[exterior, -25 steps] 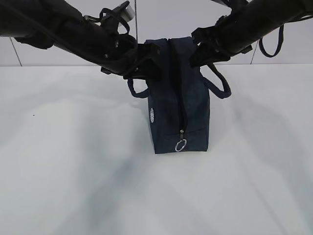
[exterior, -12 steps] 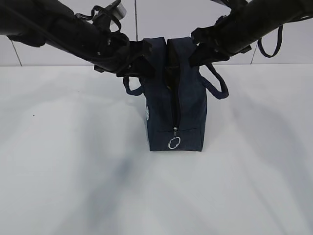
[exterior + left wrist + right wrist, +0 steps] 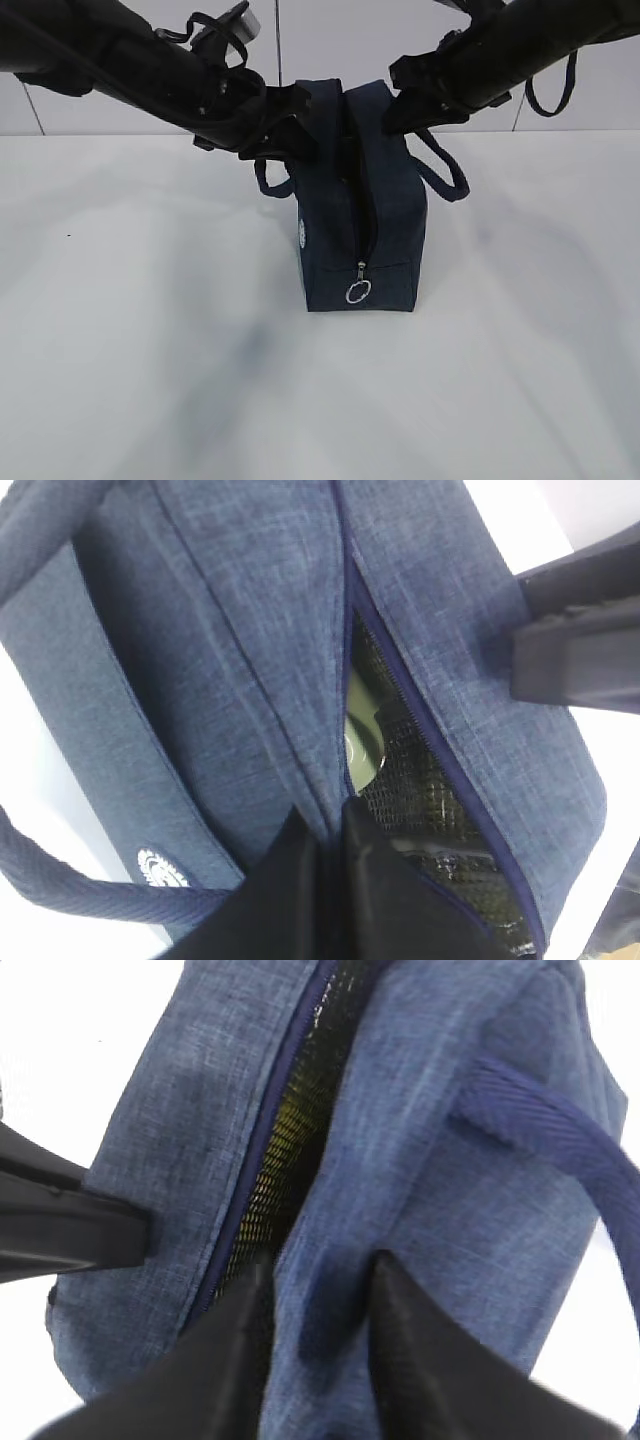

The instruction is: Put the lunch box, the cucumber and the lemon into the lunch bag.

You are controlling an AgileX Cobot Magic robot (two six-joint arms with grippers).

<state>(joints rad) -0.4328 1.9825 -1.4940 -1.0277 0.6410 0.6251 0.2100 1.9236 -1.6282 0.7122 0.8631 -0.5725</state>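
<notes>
The navy lunch bag (image 3: 360, 230) stands upright on the white table (image 3: 150, 330), its zipper open along the top. My left gripper (image 3: 298, 115) is shut on the left lip of the opening, fabric pinched between its jaws in the left wrist view (image 3: 332, 825). My right gripper (image 3: 402, 105) is opening to let go of the right lip, one finger inside the opening and one outside (image 3: 318, 1280). Through the slit I see the lunch box's pale green lid (image 3: 360, 742) against the mesh liner. A yellow glow (image 3: 275, 1125) shows deep inside; I cannot tell if it is the lemon. The cucumber is hidden.
The bag's two loop handles hang down at its sides (image 3: 445, 175) (image 3: 268, 180). The silver ring pull (image 3: 358, 292) hangs at the near end. A white wall stands behind the table.
The bag has shifted a little to the left and its near end has settled slightly. The left gripper keeps its hold on the left lip of the opening; the right gripper has begun to open.
</notes>
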